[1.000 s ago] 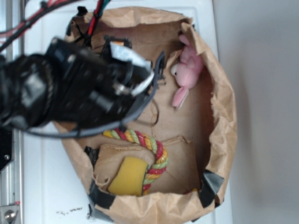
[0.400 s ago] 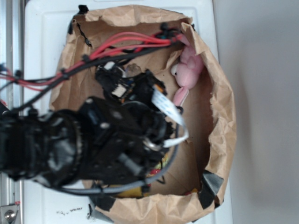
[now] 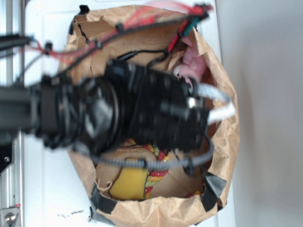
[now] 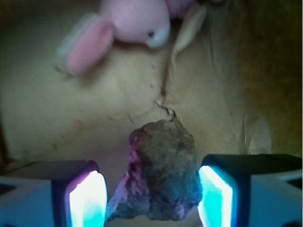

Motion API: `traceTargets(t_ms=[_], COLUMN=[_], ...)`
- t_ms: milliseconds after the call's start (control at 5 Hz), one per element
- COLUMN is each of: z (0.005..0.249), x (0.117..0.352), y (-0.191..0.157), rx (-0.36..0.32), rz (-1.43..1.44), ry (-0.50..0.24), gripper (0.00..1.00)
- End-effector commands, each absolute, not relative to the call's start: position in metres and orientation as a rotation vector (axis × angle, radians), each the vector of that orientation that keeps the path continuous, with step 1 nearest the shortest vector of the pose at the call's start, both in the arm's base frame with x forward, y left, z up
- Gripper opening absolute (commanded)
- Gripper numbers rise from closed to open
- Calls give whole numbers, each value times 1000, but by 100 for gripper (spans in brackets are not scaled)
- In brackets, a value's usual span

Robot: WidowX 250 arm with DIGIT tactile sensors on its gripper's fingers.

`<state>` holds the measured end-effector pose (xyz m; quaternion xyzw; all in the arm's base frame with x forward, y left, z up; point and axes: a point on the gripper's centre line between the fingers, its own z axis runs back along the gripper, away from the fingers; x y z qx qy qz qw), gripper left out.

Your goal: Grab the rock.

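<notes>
The gripper [image 4: 151,198] is closed on the rock [image 4: 158,172] and holds it between its glowing pads [image 4: 87,198] above the brown paper floor of the bag [image 3: 227,142]. The pink plush [image 4: 128,23] lies beyond the rock, toward the bag's far wall; a yellow block [image 3: 129,182] sits near the bag's lower edge

Exterior view: the blurred arm [image 3: 118,116] hides the rock, the gripper and most of the bag [image 3: 227,142] floor; the plush [image 3: 196,61], rope [image 3: 158,170] and sponge [image 3: 129,183] show only in part. Wrist view: both pads [image 4: 87,201] are cut off by the lower edge; the plush [image 4: 128,23] is blurred and cropped at the top.
</notes>
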<state>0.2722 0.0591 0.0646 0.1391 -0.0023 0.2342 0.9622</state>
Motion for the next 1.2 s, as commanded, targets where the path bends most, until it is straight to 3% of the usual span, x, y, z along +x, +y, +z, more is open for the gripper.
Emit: traceTargets(t_ms=[0,400,1000], z=[113,143,147], x=[276,251,256], y=[88,77,79], rx=[104,37,21], rz=[396,327,451], ry=[-66,-183,-265], gripper=[0,0,0])
